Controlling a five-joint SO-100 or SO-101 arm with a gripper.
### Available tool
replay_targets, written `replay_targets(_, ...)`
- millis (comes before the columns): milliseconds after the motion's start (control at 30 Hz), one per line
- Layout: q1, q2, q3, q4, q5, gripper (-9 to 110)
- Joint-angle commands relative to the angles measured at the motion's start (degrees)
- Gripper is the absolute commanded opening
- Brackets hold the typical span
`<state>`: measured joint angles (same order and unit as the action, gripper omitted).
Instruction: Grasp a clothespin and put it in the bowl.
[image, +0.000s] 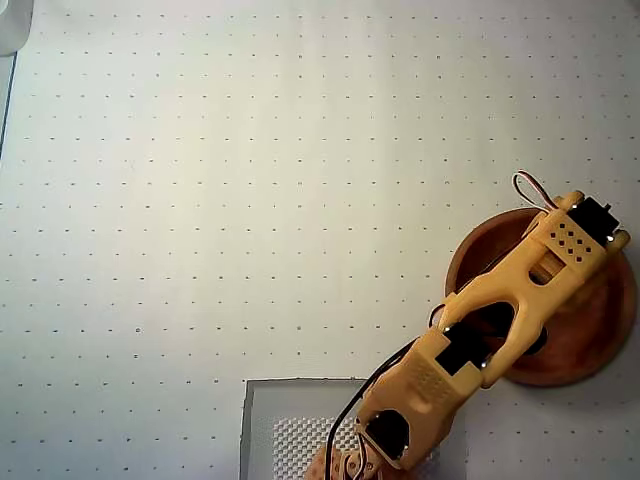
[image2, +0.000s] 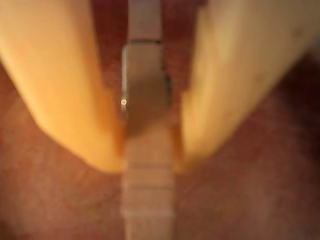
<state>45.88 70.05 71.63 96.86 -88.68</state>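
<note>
In the wrist view the light-tan wooden clothespin (image2: 148, 200) runs straight up the picture between my two yellow fingers (image2: 65, 100). My gripper (image2: 150, 165) is shut on the clothespin, and its metal spring shows as a grey block higher up. The reddish-brown wood of the bowl (image2: 260, 195) fills the background close below. In the overhead view my yellow arm (image: 520, 300) reaches over the round wooden bowl (image: 590, 350) at the right edge. There the wrist hides the fingers and the clothespin.
A white mat with a grid of small dots (image: 250, 200) covers the table. A grey square pad with a mesh patch (image: 290, 420) lies under the arm's base at the bottom. A pale object (image: 12, 25) sits in the top-left corner.
</note>
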Motion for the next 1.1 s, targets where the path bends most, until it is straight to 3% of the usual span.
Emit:
replay_targets(0, -0.7, -0.97, -4.66, -0.26, -0.97, -3)
replay_targets(400, -3.6, -12.3, -14.77, -0.26, -0.62, -3)
replay_targets(800, -3.08, -13.54, -17.05, -0.18, -1.32, 30)
replay_targets(1067, -2.9, -11.43, -16.87, 0.44, -1.32, 30)
